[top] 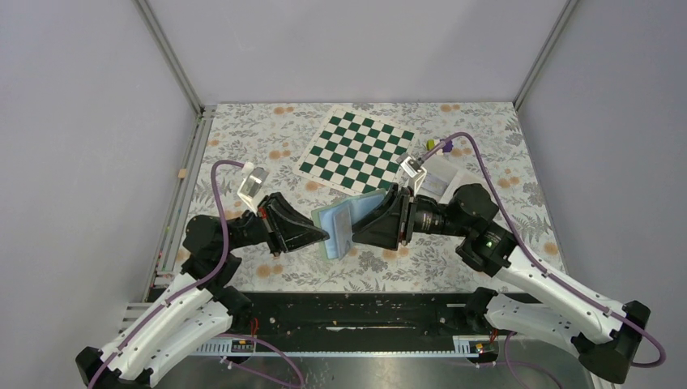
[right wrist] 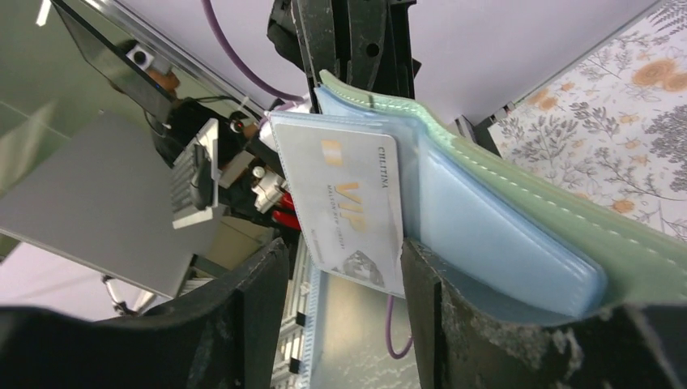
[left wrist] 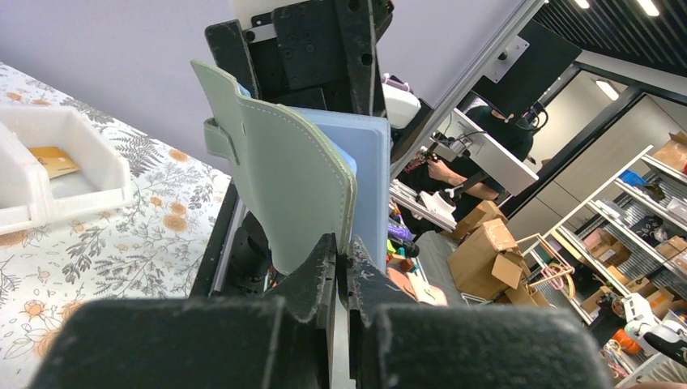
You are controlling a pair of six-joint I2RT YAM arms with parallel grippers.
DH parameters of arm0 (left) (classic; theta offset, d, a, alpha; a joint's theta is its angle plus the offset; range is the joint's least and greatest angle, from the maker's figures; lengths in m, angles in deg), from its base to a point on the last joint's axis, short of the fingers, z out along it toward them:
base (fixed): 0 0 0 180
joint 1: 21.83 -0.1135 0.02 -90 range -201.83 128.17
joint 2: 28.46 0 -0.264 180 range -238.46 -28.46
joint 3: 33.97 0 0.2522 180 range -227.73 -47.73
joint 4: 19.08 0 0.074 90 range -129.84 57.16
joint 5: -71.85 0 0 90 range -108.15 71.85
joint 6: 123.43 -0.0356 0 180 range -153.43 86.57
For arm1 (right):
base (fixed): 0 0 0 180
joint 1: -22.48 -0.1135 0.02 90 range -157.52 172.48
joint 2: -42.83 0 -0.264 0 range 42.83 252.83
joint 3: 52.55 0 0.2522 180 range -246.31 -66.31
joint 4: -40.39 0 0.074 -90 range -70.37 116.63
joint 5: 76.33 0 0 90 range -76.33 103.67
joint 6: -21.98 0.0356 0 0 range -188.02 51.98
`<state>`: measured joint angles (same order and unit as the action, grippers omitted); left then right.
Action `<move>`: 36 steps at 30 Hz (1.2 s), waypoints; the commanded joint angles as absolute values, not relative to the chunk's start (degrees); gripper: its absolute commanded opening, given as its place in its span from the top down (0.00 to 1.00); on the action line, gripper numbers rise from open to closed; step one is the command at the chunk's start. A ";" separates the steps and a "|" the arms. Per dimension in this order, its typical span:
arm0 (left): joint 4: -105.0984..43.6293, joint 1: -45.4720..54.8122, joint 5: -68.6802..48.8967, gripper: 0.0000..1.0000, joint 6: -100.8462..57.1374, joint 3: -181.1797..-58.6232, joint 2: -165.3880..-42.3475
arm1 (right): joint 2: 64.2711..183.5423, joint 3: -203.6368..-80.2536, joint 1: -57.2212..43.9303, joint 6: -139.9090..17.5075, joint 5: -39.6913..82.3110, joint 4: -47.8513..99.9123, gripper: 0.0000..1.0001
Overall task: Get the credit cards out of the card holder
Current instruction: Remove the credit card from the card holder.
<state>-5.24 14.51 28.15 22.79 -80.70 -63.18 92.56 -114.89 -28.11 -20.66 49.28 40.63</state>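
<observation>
Card holder [top: 344,225], one, clamped between left fingers [left wrist: 312,275]; one pale credit card [right wrist: 352,207] between parted right fingers [right wrist: 259,284].

Sage-green, pale-blue card holder [left wrist: 300,186]; whitish card [right wrist: 348,203]

Pale grey walls [top: 340,40] meet at aluminium corner posts [top: 167,53] around a floral-patterned desk [top: 243,139]. Beyond, shelving [left wrist: 644,223] and stacked cardboard boxes [left wrist: 486,243] stand beneath ceiling strip lights [left wrist: 648,6].

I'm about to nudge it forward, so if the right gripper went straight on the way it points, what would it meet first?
Most likely the pale card still inside the card holder; it sits between the right gripper's open fingers.
</observation>
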 commanded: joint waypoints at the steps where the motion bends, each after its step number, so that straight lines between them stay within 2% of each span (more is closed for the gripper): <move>1: -1.94 14.69 28.19 1.00 22.37 -81.40 -62.93 | 92.13 -111.89 -25.40 -11.69 52.97 55.88 0.42; 9: -3.27 14.73 27.66 1.00 21.34 -81.77 -63.03 | 92.42 -107.42 -23.00 -4.49 55.74 66.85 0.44; 20: -4.18 14.65 27.35 1.00 20.61 -81.45 -63.17 | 92.91 -107.18 -22.53 -1.67 58.14 72.00 0.57; 26: -3.54 14.67 27.28 1.00 20.62 -81.05 -63.94 | 92.31 -107.49 -22.52 -2.88 59.00 70.06 0.66; 29: -3.13 14.72 27.22 1.00 20.92 -81.15 -64.31 | 92.50 -108.33 -22.52 -6.60 59.72 65.24 0.70; 36: -0.71 14.73 27.95 1.00 23.33 -81.28 -65.09 | 89.70 -116.11 -22.52 -29.83 54.02 35.49 0.71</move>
